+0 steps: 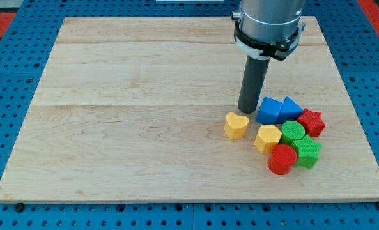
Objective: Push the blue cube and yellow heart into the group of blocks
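The blue cube sits at the upper left of the group of blocks, touching the blue triangular block. The yellow heart lies a little apart, to the left of the group. My tip is on the board just left of the blue cube and just above the yellow heart. The group also holds a yellow hexagonal block, a green cylinder, a red star, a green star and a red cylinder.
The wooden board lies on a blue perforated table. The group sits near the board's lower right, not far from its right edge.
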